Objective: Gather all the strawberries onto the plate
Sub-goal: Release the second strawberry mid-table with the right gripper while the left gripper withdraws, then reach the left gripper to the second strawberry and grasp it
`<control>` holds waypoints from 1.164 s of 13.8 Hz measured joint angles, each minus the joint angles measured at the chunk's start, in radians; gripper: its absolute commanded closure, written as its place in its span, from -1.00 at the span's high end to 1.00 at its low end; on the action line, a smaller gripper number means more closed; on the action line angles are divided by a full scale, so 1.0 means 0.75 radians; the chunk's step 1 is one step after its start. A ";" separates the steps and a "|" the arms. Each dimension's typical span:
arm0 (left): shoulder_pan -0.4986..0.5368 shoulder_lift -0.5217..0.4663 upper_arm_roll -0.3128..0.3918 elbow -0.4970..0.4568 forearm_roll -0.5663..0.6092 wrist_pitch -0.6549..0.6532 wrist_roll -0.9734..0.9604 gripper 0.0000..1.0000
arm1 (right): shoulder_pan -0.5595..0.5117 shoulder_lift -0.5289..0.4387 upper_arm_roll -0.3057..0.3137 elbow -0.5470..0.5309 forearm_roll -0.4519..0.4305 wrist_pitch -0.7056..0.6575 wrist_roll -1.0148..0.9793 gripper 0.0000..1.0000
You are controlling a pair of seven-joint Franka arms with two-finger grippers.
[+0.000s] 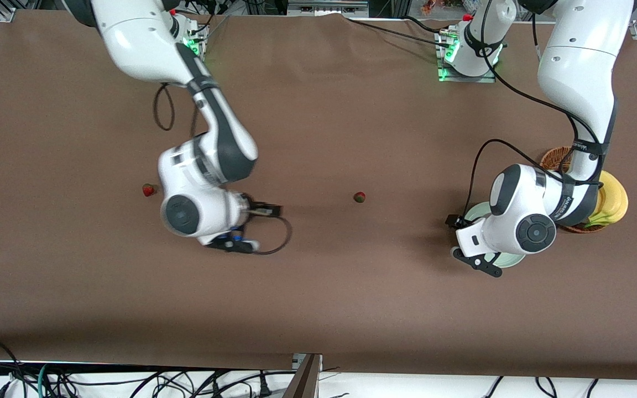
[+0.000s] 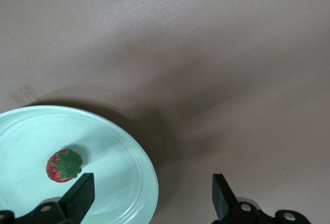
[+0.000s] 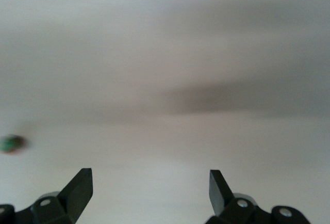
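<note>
The pale mint-green plate (image 1: 476,210) lies at the left arm's end of the table, mostly hidden under the left arm. In the left wrist view the plate (image 2: 118,152) holds one strawberry (image 2: 64,165). My left gripper (image 2: 152,190) is open and empty over the plate's rim; it also shows in the front view (image 1: 470,240). A second strawberry (image 1: 359,197) lies mid-table. A third strawberry (image 1: 149,190) lies toward the right arm's end. My right gripper (image 1: 224,235) is open and empty over bare table between these two; its fingertips (image 3: 82,182) show apart, with a blurred strawberry (image 3: 13,143) off to one side.
A brown wicker basket (image 1: 557,157) with yellow bananas (image 1: 612,202) stands beside the plate, partly under the left arm. Cables loop from both arms. The brown tabletop (image 1: 318,304) stretches wide toward the front camera.
</note>
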 measured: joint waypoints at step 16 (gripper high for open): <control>-0.422 0.026 -0.028 -0.012 -0.080 0.156 -1.234 1.00 | 0.005 0.003 -0.508 -0.351 -0.056 -0.041 -0.764 1.00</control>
